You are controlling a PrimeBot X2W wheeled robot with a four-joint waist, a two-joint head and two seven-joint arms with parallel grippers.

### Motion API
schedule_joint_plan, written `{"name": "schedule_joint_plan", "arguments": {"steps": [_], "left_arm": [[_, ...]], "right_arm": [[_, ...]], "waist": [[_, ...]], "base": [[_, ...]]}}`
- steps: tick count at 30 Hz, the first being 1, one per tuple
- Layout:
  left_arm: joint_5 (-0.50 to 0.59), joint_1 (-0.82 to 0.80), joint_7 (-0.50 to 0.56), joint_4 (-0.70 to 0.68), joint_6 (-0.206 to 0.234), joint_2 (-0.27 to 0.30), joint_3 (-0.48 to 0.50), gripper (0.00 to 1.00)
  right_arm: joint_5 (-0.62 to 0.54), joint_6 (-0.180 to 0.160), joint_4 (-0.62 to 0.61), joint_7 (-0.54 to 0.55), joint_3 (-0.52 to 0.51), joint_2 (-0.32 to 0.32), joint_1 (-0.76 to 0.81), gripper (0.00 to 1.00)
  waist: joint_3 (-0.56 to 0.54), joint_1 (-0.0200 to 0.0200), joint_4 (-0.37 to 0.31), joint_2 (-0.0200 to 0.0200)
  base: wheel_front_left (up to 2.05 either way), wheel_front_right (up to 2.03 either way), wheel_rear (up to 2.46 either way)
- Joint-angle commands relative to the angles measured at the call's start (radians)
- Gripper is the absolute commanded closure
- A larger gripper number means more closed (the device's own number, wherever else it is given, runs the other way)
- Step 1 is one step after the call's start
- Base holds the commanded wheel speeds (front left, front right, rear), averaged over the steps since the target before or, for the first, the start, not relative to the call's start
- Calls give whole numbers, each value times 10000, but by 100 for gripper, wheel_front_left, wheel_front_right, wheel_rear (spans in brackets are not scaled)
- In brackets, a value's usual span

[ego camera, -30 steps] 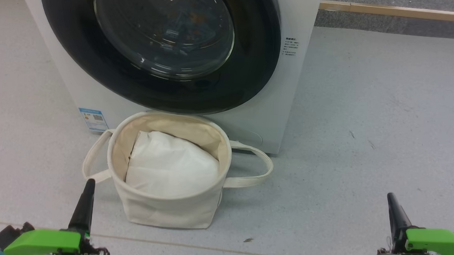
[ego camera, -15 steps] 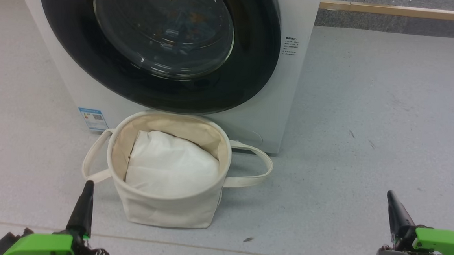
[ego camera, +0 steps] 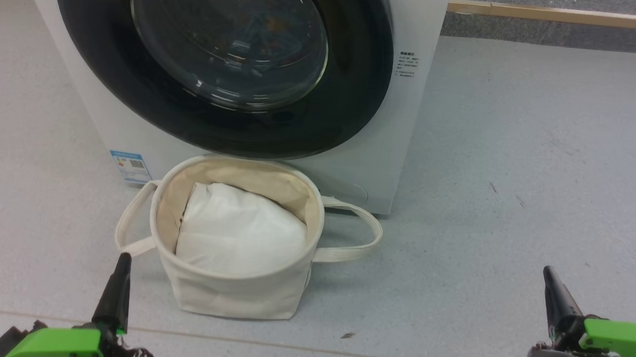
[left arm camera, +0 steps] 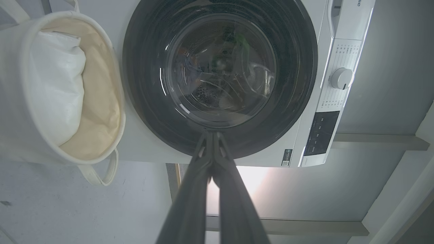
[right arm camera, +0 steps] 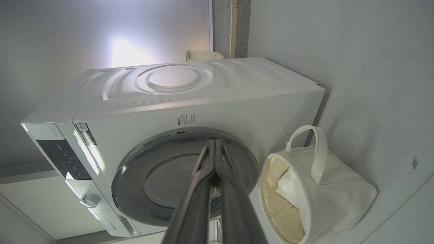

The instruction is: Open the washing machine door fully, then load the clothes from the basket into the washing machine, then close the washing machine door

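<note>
The white washing machine (ego camera: pixel 409 123) stands ahead with its door (ego camera: pixel 109 77) shut against the front, black rim around a bulging glass bowl. In the glass, a dim patch of bluish and orange (ego camera: pixel 269 29) shows; I cannot tell whether it is clothes or only reflections. The cream canvas basket (ego camera: pixel 233 297) sits on the floor right below the door, holding a plain white pillow-like bundle (ego camera: pixel 237 229). My left gripper (ego camera: pixel 124 256) is shut and empty, just left of the basket. My right gripper (ego camera: pixel 547 270) is shut and empty, far to the right. Each wrist view shows its own fingers pressed together, left (left arm camera: pixel 213 133) and right (right arm camera: pixel 214 140).
Grey floor spreads to the right of the machine. A wooden skirting strip (ego camera: pixel 554 16) runs along the back. The basket's loop handles (ego camera: pixel 366 242) stick out at both sides. The machine's knob (left arm camera: pixel 341 78) and control panel sit above the door.
My left gripper has turned slightly in the head view. My right gripper has turned a little. Door and basket have not moved.
</note>
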Motion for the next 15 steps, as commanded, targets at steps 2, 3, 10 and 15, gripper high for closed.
{"name": "schedule_joint_plan", "arguments": {"steps": [2, 3, 10, 15], "left_arm": [[-35, -243, 85, -404, -71, 53, 342, 100], [-35, -243, 85, -404, -71, 53, 342, 100], [-35, -243, 85, -404, -71, 53, 342, 100], [-36, -243, 84, -404, -71, 53, 342, 100]], "right_arm": [[52, 2, -378, 89, 189, -26, -141, 100], [52, 2, -378, 89, 189, -26, -141, 100], [53, 2, -378, 88, 189, -26, -141, 100], [53, 2, -378, 88, 190, -26, -141, 100]], "waist": [[0, -1, 0, 0], [0, -1, 0, 0], [0, -1, 0, 0], [0, -1, 0, 0]], "base": [[0, 0, 0], [0, 0, 0], [0, 0, 0], [0, 0, 0]]}}
